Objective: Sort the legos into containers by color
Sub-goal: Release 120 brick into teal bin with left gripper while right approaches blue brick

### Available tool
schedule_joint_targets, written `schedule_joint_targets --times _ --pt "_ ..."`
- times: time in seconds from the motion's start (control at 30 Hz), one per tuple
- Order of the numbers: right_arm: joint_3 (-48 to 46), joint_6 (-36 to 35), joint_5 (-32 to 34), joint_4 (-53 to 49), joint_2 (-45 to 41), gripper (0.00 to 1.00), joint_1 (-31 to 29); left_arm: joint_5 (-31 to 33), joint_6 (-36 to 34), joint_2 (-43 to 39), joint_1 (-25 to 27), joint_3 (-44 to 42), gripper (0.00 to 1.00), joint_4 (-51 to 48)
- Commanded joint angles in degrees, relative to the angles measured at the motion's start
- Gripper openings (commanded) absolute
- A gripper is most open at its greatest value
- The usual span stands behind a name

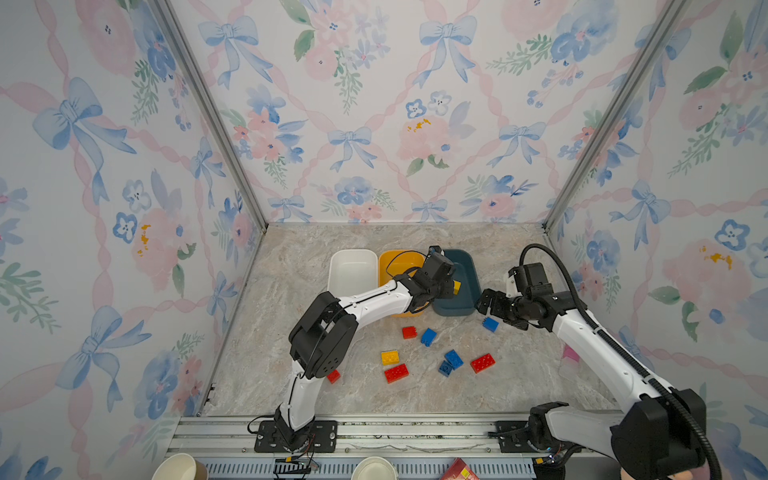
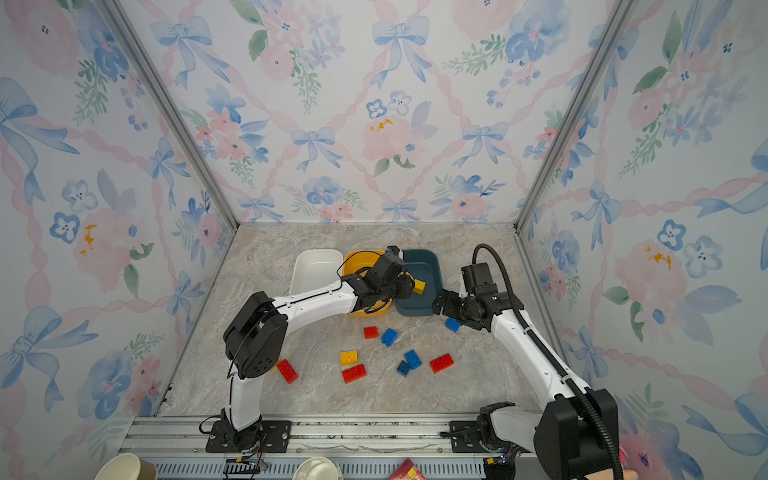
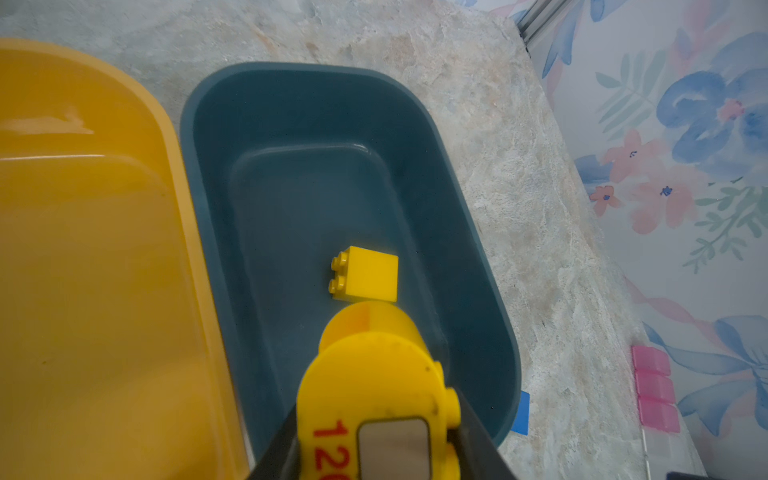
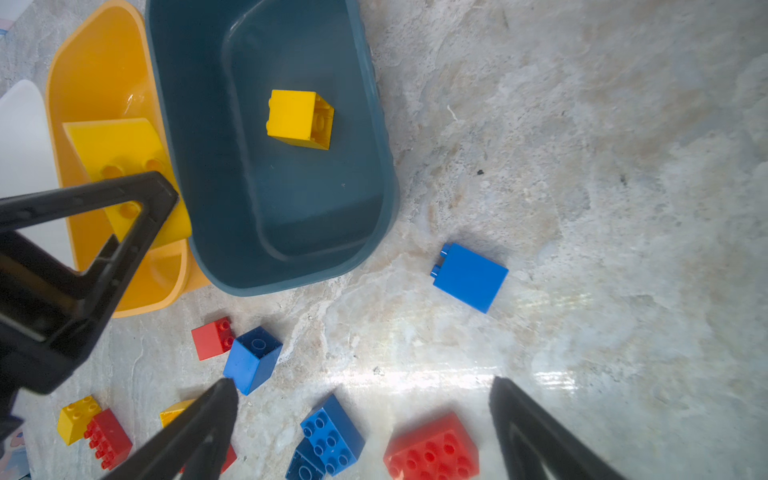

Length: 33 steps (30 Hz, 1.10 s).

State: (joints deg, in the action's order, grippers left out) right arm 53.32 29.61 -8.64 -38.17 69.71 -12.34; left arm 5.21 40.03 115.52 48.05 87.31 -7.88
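My left gripper (image 3: pixel 376 440) is shut on a rounded yellow lego (image 3: pixel 374 374) with red digits. In the left wrist view that lego (image 4: pixel 120 153) hangs over the teal container, beside the yellow-orange one. A square yellow lego (image 3: pixel 365 274) lies inside the dark teal container (image 3: pixel 311 178). The white container (image 1: pixel 353 266) stands left of both. My right gripper (image 4: pixel 361 388) is open above the table, close to a blue lego (image 4: pixel 469 277). Several red, blue and yellow legos are scattered on the table in both top views, such as a red one (image 1: pixel 482 363) and a yellow one (image 1: pixel 390 357).
A red lego (image 1: pixel 333 376) lies partly under my left arm's elbow. A pink object (image 1: pixel 570 355) sits by the right wall. Paper cups (image 1: pixel 178 467) and a red box (image 1: pixel 459 471) stand beyond the front rail. Flowered walls close in three sides.
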Motion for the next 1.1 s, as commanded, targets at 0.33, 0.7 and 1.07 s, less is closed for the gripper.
schedule_joint_targets --times 0.33,0.7,1.07 --pt "-0.41 0.72 -0.57 -0.76 -0.01 0.97 0.65 -1.14 -1.01 1.3 0.99 1.46 0.58 0.53" --pt "-0.74 -0.24 0.55 -1.73 0.3 0.97 0.65 -0.75 -0.47 -3.24 1.25 -1.82 0.68 2.44" --pt "-3.89 2.44 2.74 -0.95 4.81 0.98 2.66 0.29 1.31 -14.13 0.26 -12.05 0.76 6.3"
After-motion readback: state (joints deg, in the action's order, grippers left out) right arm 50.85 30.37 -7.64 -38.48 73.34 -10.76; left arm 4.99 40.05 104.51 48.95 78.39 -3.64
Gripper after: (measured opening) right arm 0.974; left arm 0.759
